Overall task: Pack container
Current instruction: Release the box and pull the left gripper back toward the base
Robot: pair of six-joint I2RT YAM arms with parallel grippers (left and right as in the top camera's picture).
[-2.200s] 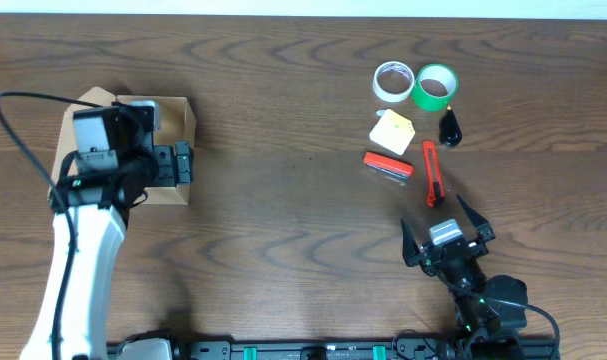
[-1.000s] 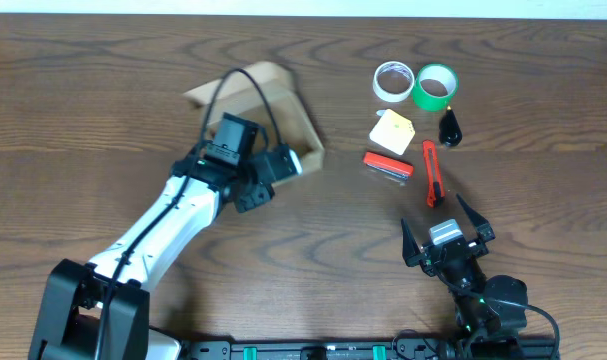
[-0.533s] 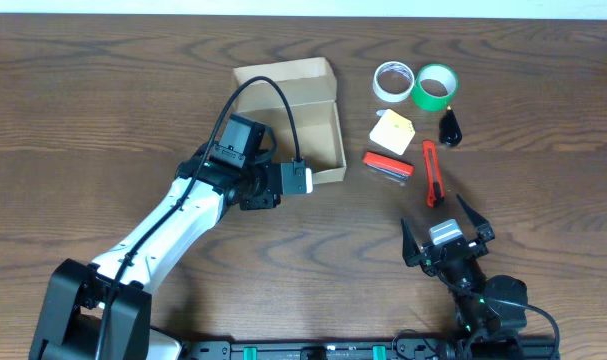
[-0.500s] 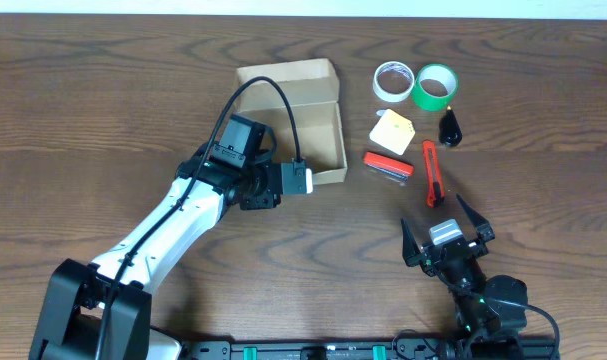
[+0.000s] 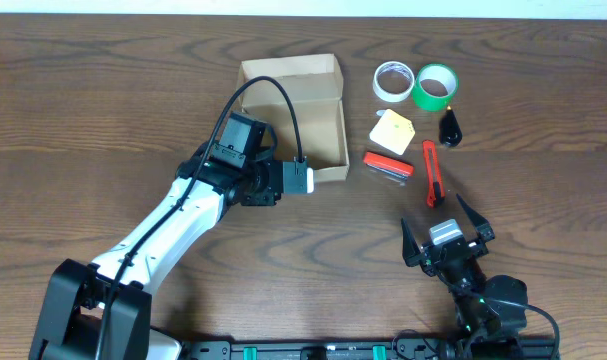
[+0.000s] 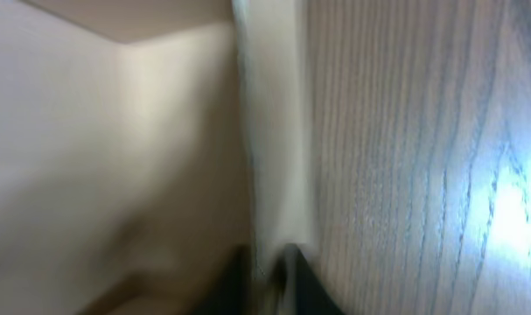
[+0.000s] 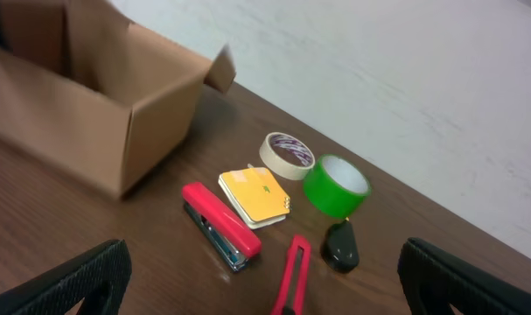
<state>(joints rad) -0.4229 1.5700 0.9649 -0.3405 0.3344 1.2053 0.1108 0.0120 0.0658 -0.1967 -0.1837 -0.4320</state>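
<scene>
Two arms in view, only the left one on the job. Left tool [image 5: 301, 181] is clamped on the box [image 5: 318, 125] at its near wall, by the near-left corner. The left wrist view is blurred but shows the cardboard wall edge [image 6: 278, 131] running down between the dark fingers [image 6: 304, 284]. The box sits open on the desk [image 5: 133, 60], upper middle, with its flap [image 5: 288, 72] on the far side. Six loose items lie right of the box and apart from it: white tape [image 5: 392, 81] and green tape [image 5: 435, 87] touching side by side at the far edge of the group, yellow notes [image 5: 392, 132] below them, a red stapler [image 5: 388, 165] just nearer than the notes, a red cutter [image 5: 430, 173] beside the stapler, and a small black item [image 5: 450, 127] under the green tape. Right tool [image 5: 448, 235] is at the near right, jaws spread wide, gripping nothing, well apart from the box and near the cutter's end. The right wrist view shows the same group ahead, with the box [image 7: 90, 114] to the left.
</scene>
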